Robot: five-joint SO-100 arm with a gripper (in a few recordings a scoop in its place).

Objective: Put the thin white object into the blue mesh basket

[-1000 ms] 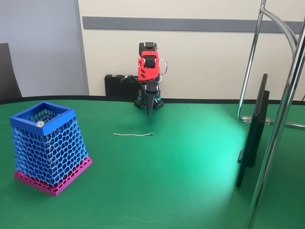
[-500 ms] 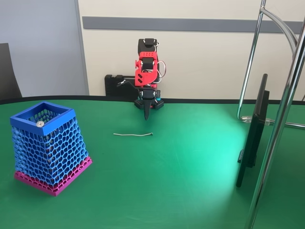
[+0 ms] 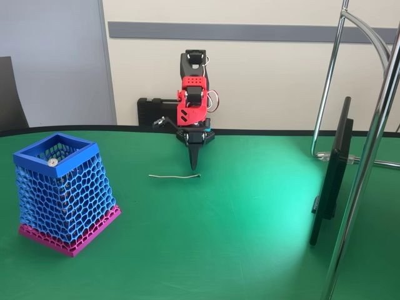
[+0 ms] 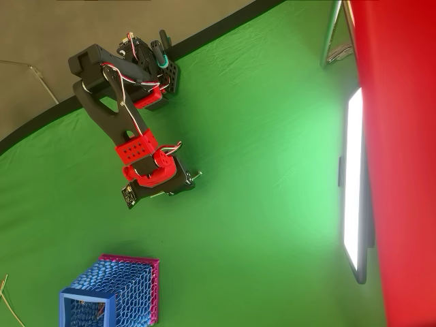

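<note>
We see a green table (image 3: 237, 212) running back to a cream wall with a grey band, and a black strip along the table's far edge. At the far side stands the red and black arm (image 3: 192, 100), bent over so its gripper (image 3: 193, 164) points straight down at the cloth. In the fixed view the fingers taper to one dark point but are slightly open, with nothing between them; from overhead the gripper (image 4: 185, 182) is mostly hidden under the wrist, so we go by the fixed view alone. The stick (image 3: 174, 176) lies flat on the table, running left to right, its dark tip at the right end just below and beside the gripper's point; we cannot tell whether they touch. The basket (image 3: 62, 194) sits well apart from it, near the left edge, upright on its magenta base, a small silver disc on the near rim. Overhead the basket (image 4: 112, 293) shows at the lower left. A flat screen on chrome tubing stands at the right
</note>
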